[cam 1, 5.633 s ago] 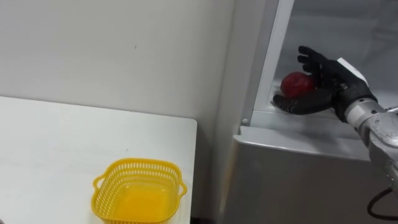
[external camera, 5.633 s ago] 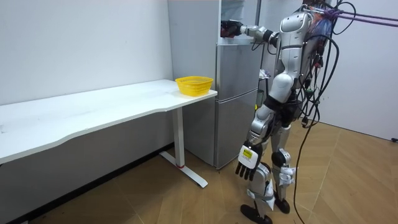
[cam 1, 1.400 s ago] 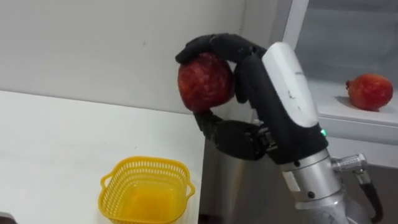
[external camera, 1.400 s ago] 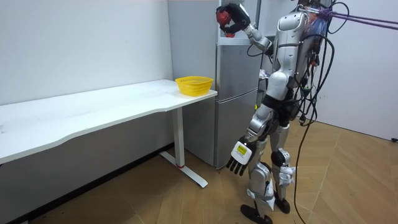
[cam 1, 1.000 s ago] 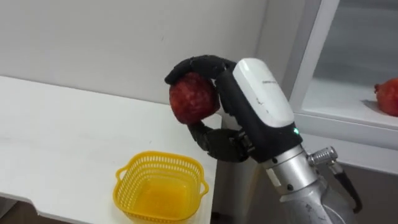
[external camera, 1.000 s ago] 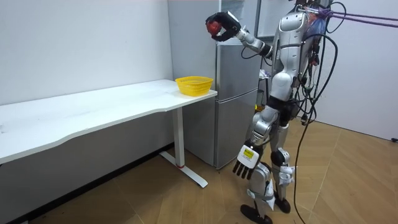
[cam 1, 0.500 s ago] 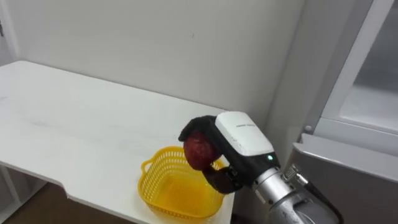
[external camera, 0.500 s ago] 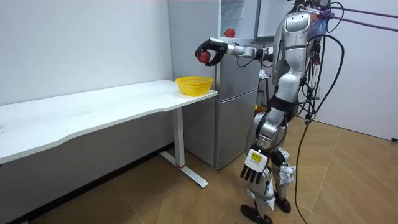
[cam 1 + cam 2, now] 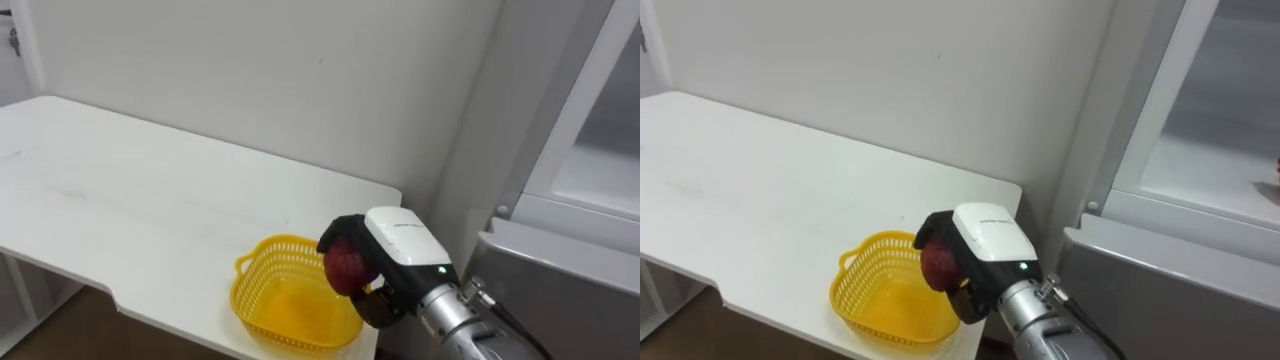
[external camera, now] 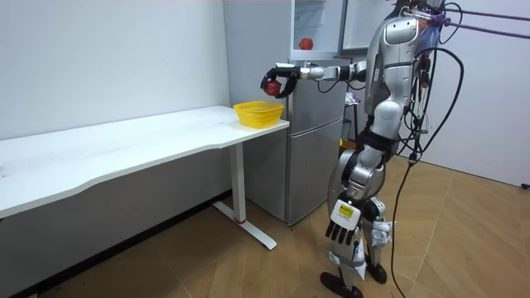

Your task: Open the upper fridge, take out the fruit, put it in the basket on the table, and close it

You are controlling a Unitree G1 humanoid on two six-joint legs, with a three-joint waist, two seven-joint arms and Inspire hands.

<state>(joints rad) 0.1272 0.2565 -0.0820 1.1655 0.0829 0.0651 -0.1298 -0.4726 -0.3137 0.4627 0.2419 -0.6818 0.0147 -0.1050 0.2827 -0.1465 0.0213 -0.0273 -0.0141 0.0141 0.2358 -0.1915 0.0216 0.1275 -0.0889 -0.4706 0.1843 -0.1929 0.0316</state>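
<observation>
- The right hand (image 9: pixel 398 248) has its dark fingers and thumb curled tight round a red fruit (image 9: pixel 346 268), which looks like a pomegranate.
- The fruit is in the air, clear of the fridge. It is over the fridge-side rim of a yellow basket (image 9: pixel 262 288) and not touching it.
- In the eye views the hand's dark fingers and palm hide the fruit's right side, and hand and fruit together hide part of the basket's right rim.
- The basket is a slotted plastic one with small handles. It sits upright on the white table (image 9: pixel 140 190), close to the corner nearest the fridge, and nothing shows inside it.
- The table runs along a plain pale wall (image 9: pixel 250 70), and its end stands just beside the side of the grey fridge (image 9: pixel 560 290).
- The upper fridge compartment (image 9: pixel 600 150) is open, with its white frame and pale inner shelf showing at the right of the eye views.
- In the room view a second red fruit (image 10: pixel 306 43) sits in that upper compartment, well apart from the hand.
- The robot stands on a wood floor (image 10: pixel 207 265) in front of the fridge, with its right arm stretched level toward the table at the room view's left.
- The left hand (image 10: pixel 342 222) hangs low beside the leg with its fingers relaxed and pointing down, holding nothing.
</observation>
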